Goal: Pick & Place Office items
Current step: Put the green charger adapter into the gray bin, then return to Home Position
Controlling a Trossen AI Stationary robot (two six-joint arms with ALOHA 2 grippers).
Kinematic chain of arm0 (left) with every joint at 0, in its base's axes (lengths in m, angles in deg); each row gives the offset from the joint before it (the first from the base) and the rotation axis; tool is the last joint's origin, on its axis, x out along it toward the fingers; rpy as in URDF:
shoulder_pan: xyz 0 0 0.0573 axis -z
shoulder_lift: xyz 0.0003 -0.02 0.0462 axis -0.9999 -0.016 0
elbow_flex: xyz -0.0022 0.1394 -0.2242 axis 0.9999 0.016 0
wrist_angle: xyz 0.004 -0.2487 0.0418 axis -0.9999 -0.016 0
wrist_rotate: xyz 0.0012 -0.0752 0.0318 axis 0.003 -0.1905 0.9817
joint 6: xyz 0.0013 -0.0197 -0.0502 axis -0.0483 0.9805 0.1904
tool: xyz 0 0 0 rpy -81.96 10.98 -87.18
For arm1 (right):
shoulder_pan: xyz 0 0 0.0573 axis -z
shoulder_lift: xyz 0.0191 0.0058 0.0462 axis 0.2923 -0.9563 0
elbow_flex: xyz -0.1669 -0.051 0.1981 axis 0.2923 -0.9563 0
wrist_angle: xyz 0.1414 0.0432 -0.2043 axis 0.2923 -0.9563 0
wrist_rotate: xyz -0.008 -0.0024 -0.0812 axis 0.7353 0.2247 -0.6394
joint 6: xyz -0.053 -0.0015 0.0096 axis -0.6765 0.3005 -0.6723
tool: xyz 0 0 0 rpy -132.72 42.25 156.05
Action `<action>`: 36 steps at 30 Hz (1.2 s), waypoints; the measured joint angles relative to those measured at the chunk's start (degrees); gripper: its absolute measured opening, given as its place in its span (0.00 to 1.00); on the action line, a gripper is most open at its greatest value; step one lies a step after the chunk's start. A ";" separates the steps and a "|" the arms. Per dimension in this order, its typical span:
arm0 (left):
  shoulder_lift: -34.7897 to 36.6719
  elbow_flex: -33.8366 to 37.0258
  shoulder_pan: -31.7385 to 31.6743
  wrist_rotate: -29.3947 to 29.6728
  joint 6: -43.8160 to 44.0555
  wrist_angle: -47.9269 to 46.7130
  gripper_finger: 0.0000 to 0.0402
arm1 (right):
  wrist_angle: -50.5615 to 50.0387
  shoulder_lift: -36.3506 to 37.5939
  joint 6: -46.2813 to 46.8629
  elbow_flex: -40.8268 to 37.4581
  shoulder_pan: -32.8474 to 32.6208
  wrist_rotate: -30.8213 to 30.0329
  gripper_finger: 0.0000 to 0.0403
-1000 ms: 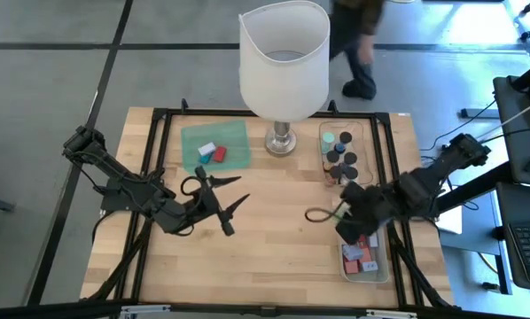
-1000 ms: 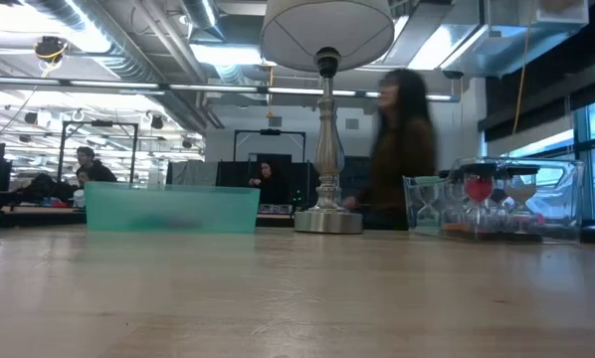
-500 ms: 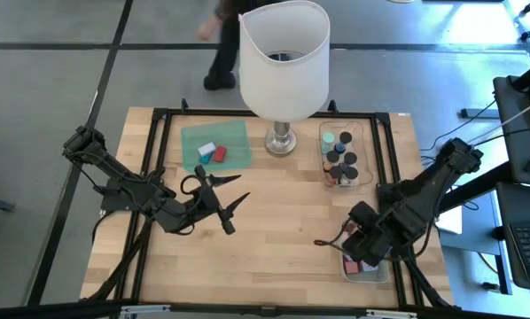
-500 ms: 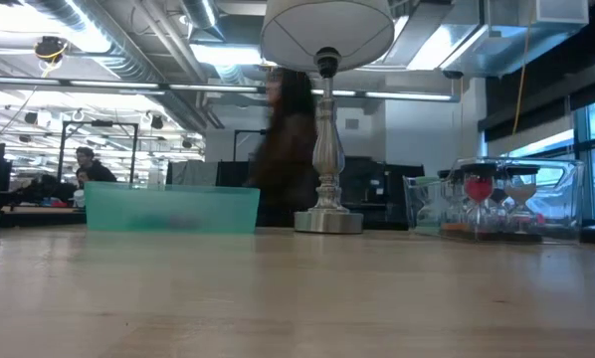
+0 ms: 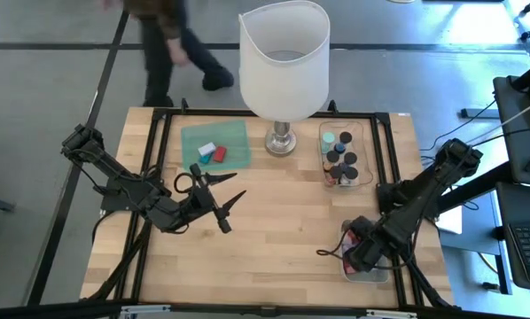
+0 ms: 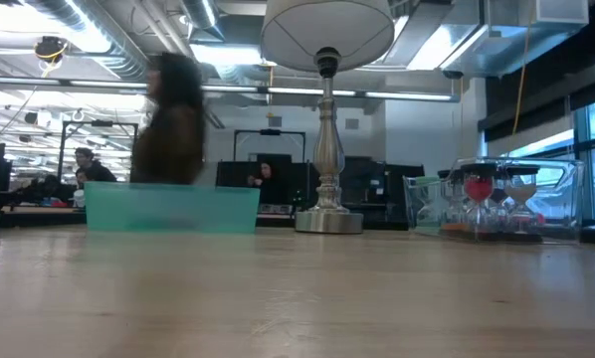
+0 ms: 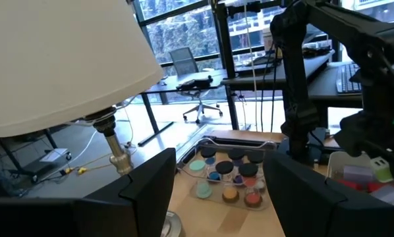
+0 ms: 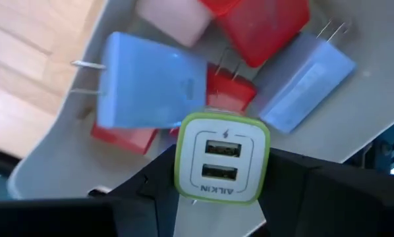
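Change: right gripper (image 5: 352, 255) had swung from mid-table to the near-right tray (image 5: 366, 275).
Jaws: right pinched a green-rimmed charger (image 8: 222, 157); left gripper (image 5: 228, 209) idle, spread.
Meaning: charger over tray, release pending.

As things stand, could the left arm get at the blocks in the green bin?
Probably yes: the left gripper hangs open just short of the green bin, with nothing between it and the blocks.
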 joint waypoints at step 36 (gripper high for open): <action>0.00 0.00 0.00 -1.74 -1.22 0.42 0.56 | -3.25 5.27 -24.49 14.78 0.52 -22.56 0.69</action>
